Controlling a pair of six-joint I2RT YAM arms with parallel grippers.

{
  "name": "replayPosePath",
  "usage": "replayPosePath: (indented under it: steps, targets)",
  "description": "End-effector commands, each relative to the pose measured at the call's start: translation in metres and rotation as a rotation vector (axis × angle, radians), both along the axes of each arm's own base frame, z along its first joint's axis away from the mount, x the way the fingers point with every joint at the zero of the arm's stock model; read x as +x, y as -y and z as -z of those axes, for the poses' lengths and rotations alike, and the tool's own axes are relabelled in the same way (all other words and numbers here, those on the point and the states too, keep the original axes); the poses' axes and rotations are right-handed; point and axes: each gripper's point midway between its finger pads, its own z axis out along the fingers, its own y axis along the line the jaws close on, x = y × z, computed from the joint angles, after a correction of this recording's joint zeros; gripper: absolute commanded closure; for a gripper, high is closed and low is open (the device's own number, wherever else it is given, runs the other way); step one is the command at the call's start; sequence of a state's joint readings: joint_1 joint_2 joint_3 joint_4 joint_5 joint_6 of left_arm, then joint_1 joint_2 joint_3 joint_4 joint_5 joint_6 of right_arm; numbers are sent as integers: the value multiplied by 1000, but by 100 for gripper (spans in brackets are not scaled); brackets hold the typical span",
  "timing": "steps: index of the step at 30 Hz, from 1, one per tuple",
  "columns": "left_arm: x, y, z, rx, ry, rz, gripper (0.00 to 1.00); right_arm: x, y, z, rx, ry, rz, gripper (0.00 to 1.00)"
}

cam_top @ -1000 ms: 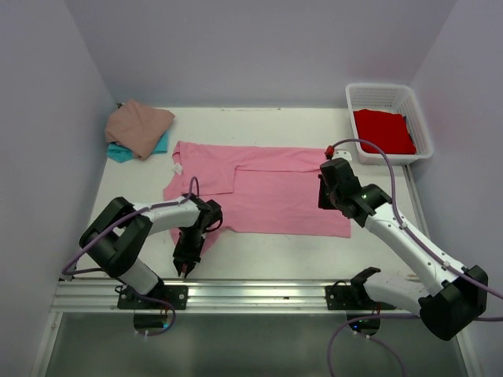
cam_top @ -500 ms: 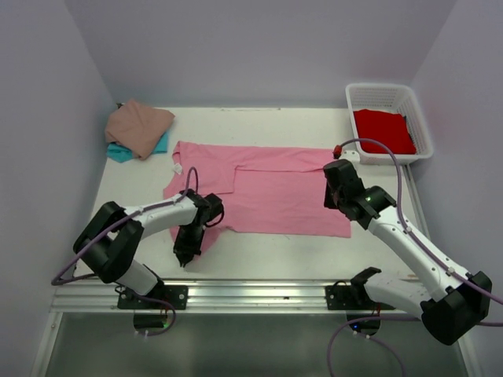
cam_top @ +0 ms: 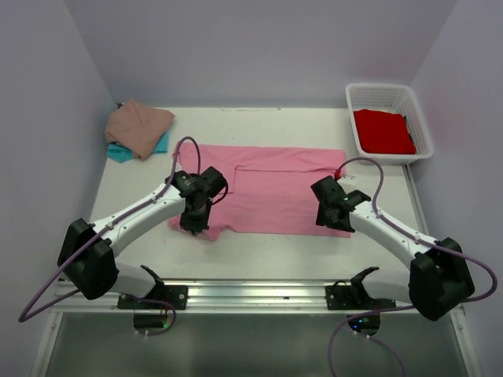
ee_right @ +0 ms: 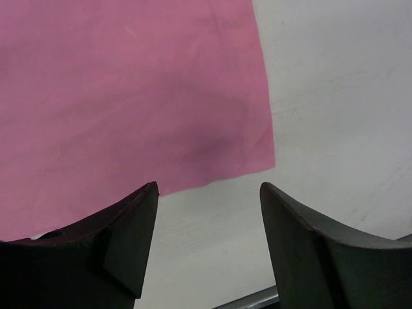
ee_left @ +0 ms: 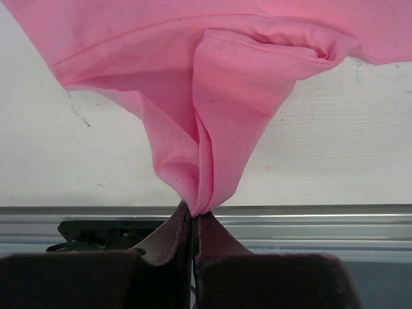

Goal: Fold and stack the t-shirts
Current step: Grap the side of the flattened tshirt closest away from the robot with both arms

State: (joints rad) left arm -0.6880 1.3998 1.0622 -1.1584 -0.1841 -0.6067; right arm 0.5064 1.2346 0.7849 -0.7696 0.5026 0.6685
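Two of four seem done: the tan shirt lies folded on the teal shirt, far beyond the left gripper, which is clenched on the pink shirt's edge, while the right gripper hangs released over its corner and the red shirt waits in the basket.

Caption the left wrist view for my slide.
Left gripper shut on a bunched edge of the bright pink t-shirt, white table behind.

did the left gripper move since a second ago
Yes. The left gripper has moved away from the front rail, where it was a second ago, to the pink t-shirt's near-left edge, which it now pinches.
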Motion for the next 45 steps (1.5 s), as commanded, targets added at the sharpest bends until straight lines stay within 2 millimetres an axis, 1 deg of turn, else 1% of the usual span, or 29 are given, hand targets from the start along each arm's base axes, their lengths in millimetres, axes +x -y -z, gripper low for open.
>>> replayPosePath:
  steps: [1, 2, 4, 5, 7, 8, 9, 13, 14, 17, 18, 21, 25, 28, 29, 32, 35, 36, 37, 38, 39, 41, 44, 45]
  targets:
    - [8, -3, -21, -4, 72, 45, 100, -10, -9, 22, 117, 2, 157, 33]
    - [10, -4, -24, -2, 86, 50, 100, -17, -5, 31, 116, -9, 186, 37]
    - [14, -3, -32, -9, 115, 61, 100, -24, -1, 41, 141, 13, 269, 42]
    - [16, -4, -35, -10, 129, 67, 100, -25, -1, 43, 163, 35, 319, 44]
    - [21, -2, -43, -17, 153, 80, 100, -24, 7, 42, 171, 94, 377, 49]
    - [23, -2, -46, -18, 168, 85, 100, -28, 12, 46, 163, 105, 402, 50]
    - [24, -2, -49, -19, 177, 89, 100, -25, 18, 44, 156, 141, 439, 50]
    - [29, -3, -55, -15, 203, 115, 100, -18, 23, 35, 148, 193, 469, 45]
    - [29, -3, -55, -17, 205, 114, 100, -17, 23, 35, 141, 192, 470, 42]
    - [28, -2, -49, -20, 195, 124, 100, -13, 26, 33, 123, 199, 484, 39]
    - [26, -4, -45, -16, 188, 126, 100, -12, 26, 32, 123, 202, 490, 39]
    - [22, -6, -41, -9, 177, 131, 100, -12, 30, 34, 115, 203, 517, 39]
    - [22, -8, -43, -8, 187, 127, 100, -18, 45, 39, 85, 226, 586, 40]
    - [22, -9, -44, -3, 190, 127, 100, -21, 58, 38, 61, 246, 644, 42]
    - [23, -10, -44, -1, 190, 125, 100, -21, 59, 38, 63, 248, 656, 43]
    - [22, -10, -45, 2, 184, 123, 100, -20, 62, 39, 68, 249, 685, 45]
    - [22, -11, -46, 5, 188, 113, 100, -23, 64, 46, 81, 216, 710, 47]
    - [21, -11, -47, 6, 186, 113, 100, -20, 62, 48, 94, 216, 715, 48]
    - [22, -11, -47, 6, 185, 107, 100, -22, 59, 53, 118, 193, 719, 49]
    - [21, -12, -47, 7, 181, 106, 100, -23, 59, 57, 122, 178, 728, 50]
    - [20, -12, -47, 8, 180, 105, 100, -20, 56, 59, 143, 178, 731, 51]
    - [19, -14, -47, 18, 176, 103, 100, -20, 52, 66, 173, 155, 741, 56]
    - [18, -16, -47, 27, 175, 98, 100, -20, 48, 74, 198, 132, 745, 60]
    - [17, -16, -48, 22, 178, 95, 100, -20, 48, 75, 198, 127, 746, 65]
